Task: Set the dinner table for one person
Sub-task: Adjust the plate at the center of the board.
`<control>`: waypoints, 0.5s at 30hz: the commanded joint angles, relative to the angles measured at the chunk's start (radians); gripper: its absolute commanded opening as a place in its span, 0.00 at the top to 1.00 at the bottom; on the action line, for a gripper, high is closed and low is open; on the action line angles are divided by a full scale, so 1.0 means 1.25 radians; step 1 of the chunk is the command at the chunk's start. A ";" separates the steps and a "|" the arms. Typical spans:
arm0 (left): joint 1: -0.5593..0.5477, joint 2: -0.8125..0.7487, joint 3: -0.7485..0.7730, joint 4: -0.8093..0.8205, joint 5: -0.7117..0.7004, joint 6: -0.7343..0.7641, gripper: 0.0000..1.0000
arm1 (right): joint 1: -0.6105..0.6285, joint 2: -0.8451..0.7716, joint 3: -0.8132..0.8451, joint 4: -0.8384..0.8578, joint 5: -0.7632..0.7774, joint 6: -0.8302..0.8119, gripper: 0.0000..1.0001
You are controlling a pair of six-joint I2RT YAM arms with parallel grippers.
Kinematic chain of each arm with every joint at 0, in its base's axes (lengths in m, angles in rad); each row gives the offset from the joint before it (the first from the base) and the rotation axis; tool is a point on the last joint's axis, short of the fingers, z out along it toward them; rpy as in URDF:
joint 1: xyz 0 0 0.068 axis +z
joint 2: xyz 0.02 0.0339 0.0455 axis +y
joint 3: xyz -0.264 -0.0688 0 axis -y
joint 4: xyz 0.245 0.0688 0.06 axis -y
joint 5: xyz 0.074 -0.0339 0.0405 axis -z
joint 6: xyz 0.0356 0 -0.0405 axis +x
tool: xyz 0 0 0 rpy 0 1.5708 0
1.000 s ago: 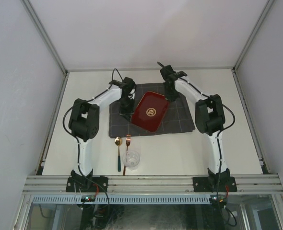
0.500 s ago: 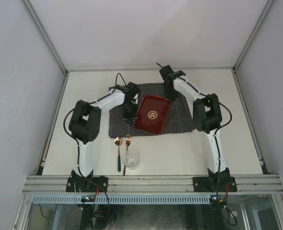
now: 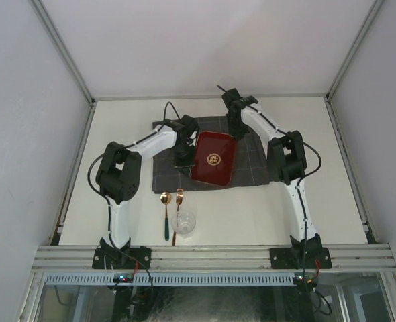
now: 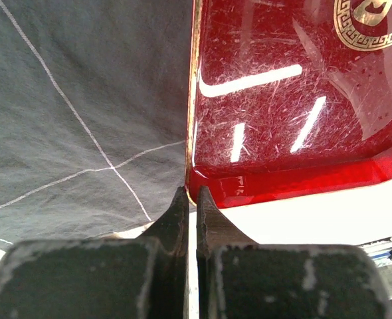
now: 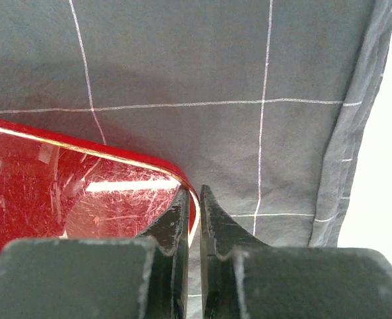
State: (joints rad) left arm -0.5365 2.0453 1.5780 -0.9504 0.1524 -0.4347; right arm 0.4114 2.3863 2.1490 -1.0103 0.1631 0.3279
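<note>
We saw the left gripper (image 4: 190,194) and right gripper (image 5: 191,193) each pinching a corner rim of the red tray (image 3: 213,158). It sat over the checked cloth (image 3: 163,173) (dark grey) on the dinner table (image 3: 272,215).

Dinner table (image 3: 319,208) bears checked cloth (image 3: 252,171); spoon (image 3: 166,216), fork (image 3: 178,200), glass (image 3: 183,223) (nearer).

The dinner table (image 3: 339,201) was a large, plain off-white rectangle, flat and level. It reached well beyond the dark grey checked cloth (image 3: 252,171) on every side. The cloth lay on it, toward the far middle. A narrow bare strip showed behind the cloth, with wider stretches to its left and right. The broadest band ran nearer than the cloth, to the aluminium rail (image 3: 211,257) along the table's edge.
</note>
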 commanded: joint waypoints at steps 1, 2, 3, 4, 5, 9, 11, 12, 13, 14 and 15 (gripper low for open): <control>-0.040 -0.061 0.025 0.089 0.068 0.008 1.00 | 0.030 -0.005 0.051 0.012 -0.081 0.017 1.00; -0.042 -0.062 0.027 0.090 0.069 0.006 1.00 | 0.032 -0.005 0.057 0.011 -0.087 0.015 1.00; -0.044 -0.064 0.027 0.091 0.068 0.005 1.00 | 0.033 -0.003 0.066 0.009 -0.091 0.013 1.00; -0.047 -0.063 0.029 0.092 0.071 0.003 1.00 | 0.035 0.000 0.076 0.004 -0.096 0.012 1.00; -0.049 -0.062 0.032 0.093 0.072 0.003 1.00 | 0.036 0.002 0.086 0.001 -0.100 0.010 1.00; -0.060 -0.052 0.045 0.091 0.080 0.001 1.00 | 0.040 0.011 0.117 -0.014 -0.111 0.002 1.00; -0.068 -0.046 0.052 0.091 0.085 0.002 1.00 | 0.044 0.010 0.116 -0.012 -0.121 -0.005 1.00; -0.073 -0.043 0.054 0.090 0.086 0.001 1.00 | 0.044 0.011 0.116 -0.011 -0.123 -0.006 1.00; -0.077 -0.041 0.054 0.089 0.087 0.001 1.00 | 0.045 0.012 0.116 -0.009 -0.127 -0.009 1.00; -0.081 -0.039 0.054 0.089 0.088 -0.001 1.00 | 0.046 0.014 0.116 -0.007 -0.131 -0.009 1.00; -0.086 -0.037 0.054 0.092 0.090 -0.002 1.00 | 0.045 0.017 0.117 -0.006 -0.141 -0.012 1.00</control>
State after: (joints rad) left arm -0.5926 2.0434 1.5806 -0.9531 0.1669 -0.4427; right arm 0.4183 2.3959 2.2639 -1.0393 0.1162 0.2806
